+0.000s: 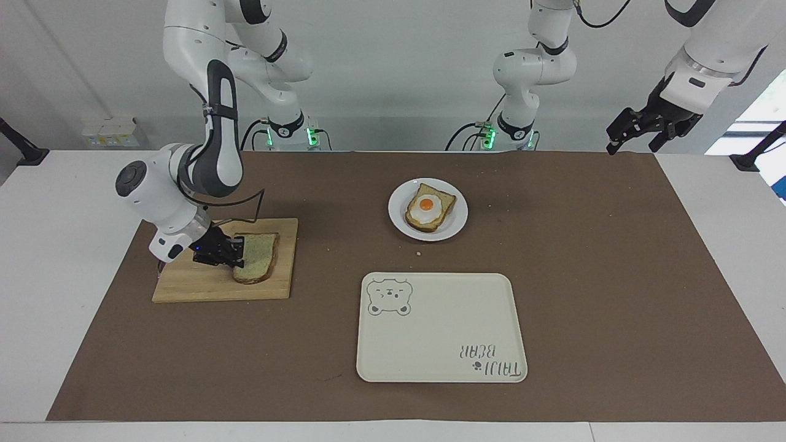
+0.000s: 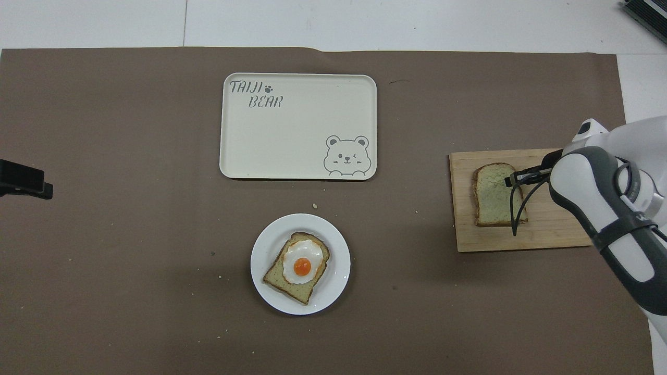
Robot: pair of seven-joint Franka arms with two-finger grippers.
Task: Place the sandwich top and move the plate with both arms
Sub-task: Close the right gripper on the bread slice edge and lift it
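The sandwich top (image 1: 259, 255) (image 2: 492, 198), a plain pale slice with a brown crust, lies on a wooden cutting board (image 1: 202, 285) (image 2: 542, 237) toward the right arm's end of the table. My right gripper (image 1: 238, 258) (image 2: 508, 180) is low over the board, shut on the slice's edge. The small round white plate (image 1: 396, 224) (image 2: 260, 250) sits mid-table and bears a bread slice topped with a fried egg (image 1: 428, 209) (image 2: 298, 266). My left gripper (image 1: 632, 138) (image 2: 23, 179) waits open, raised over the left arm's end of the table.
A cream rectangular tray with a bear drawing (image 1: 442, 331) (image 2: 292, 135) lies farther from the robots than the plate. A brown mat covers the table, with a few crumbs near the plate.
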